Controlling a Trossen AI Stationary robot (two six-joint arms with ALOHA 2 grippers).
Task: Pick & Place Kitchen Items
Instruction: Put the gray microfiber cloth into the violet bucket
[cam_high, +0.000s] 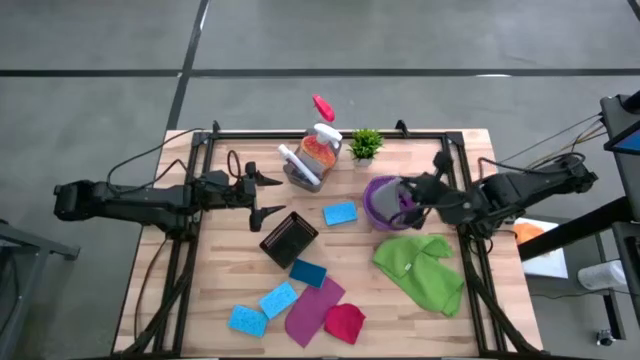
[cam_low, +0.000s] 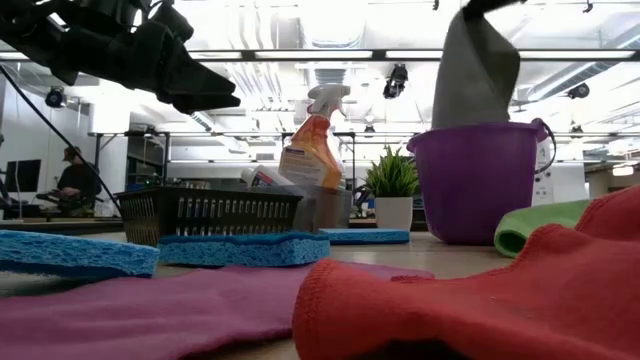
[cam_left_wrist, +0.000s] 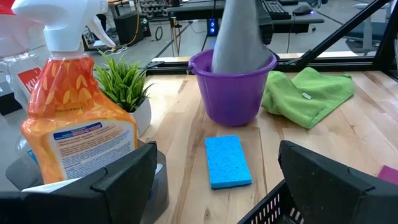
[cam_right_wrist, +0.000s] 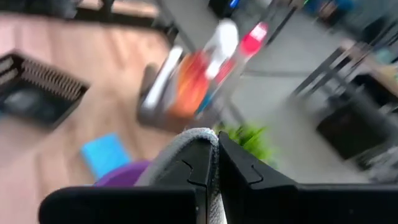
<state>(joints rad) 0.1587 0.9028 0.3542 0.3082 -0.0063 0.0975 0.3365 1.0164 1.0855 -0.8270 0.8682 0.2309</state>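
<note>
Cloth in hand: grey cloth (cam_low: 474, 72) hangs as a tall drape, its lower end inside the purple bucket (cam_low: 480, 182) and its upper end pinched in the right gripper (cam_right_wrist: 213, 163).
Right gripper state: fingers pressed together on the fabric, only the fold of cloth between them, as the right wrist view shows.
Right gripper place: directly above the bucket's mouth, at about 2 o'clock of the table's centre in the high view (cam_high: 410, 196).
Key relation: bucket sits straight below the gripper, so my reading is that the coming move is a plain drop or release, not a sideways carry.
Long axis: cloth runs vertically, from the pinch down into the bucket; the left wrist view (cam_left_wrist: 236, 34) shows it rising out of the rim like a cone.
Nearer arm: right arm, clearly; the bucket is on its side of the table.
Left gripper state: fingers spread wide, nothing between them (cam_high: 262, 194).
Left gripper place: about 9 o'clock of centre, just beside the black basket (cam_high: 288, 238) and well apart from the bucket.
Neighbours of the bucket: green cloth (cam_high: 420, 265) at its 5 o'clock, blue sponge (cam_high: 340, 213) at its 9 o'clock, potted plant (cam_high: 365, 146) at its 11 o'clock.
Risk, as I judge it: a fold may catch on the rim and trail outside.
</note>
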